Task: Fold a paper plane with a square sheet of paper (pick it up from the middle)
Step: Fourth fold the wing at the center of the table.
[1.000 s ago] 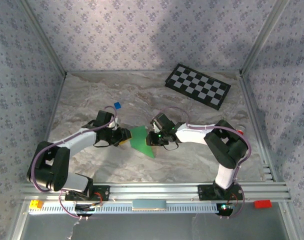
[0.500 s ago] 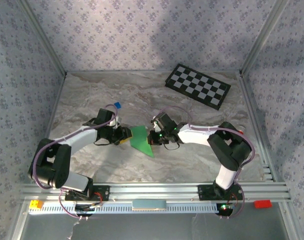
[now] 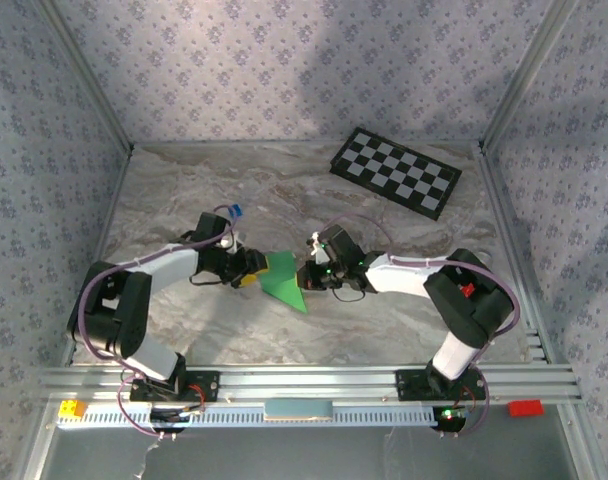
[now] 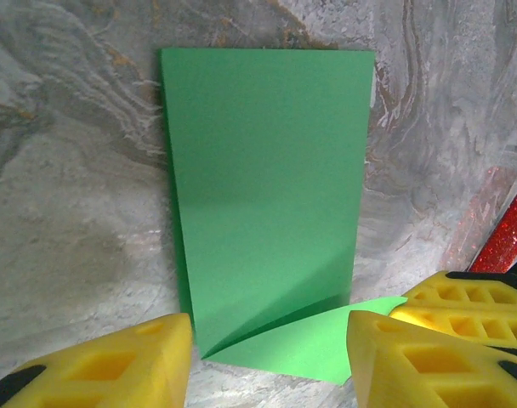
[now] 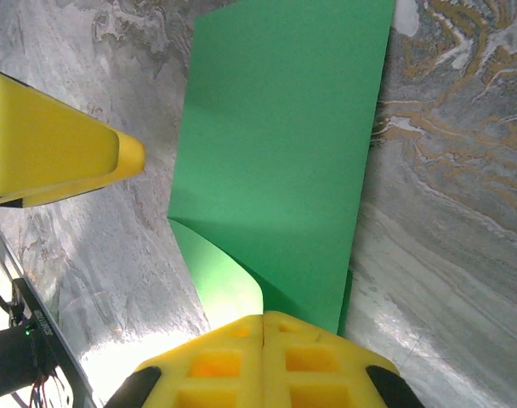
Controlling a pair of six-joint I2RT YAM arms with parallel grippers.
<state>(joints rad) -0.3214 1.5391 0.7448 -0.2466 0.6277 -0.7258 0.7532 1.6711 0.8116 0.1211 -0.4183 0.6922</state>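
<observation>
Right end effector (image 5: 263, 327), at the bottom of its wrist view, has its yellow fingers pressed together on the near edge of the folded green sheet of paper (image 5: 280, 153), where a lighter flap curls upward. Left end effector (image 4: 269, 340) has its fingers spread apart in the lower corners of its wrist view, the paper's pointed fold lying between them. From above, the paper lies mid-frame on the marbled tabletop (image 3: 384, 330) between both end effectors, with the checkerboard (image 3: 395, 171) at upper right.
</observation>
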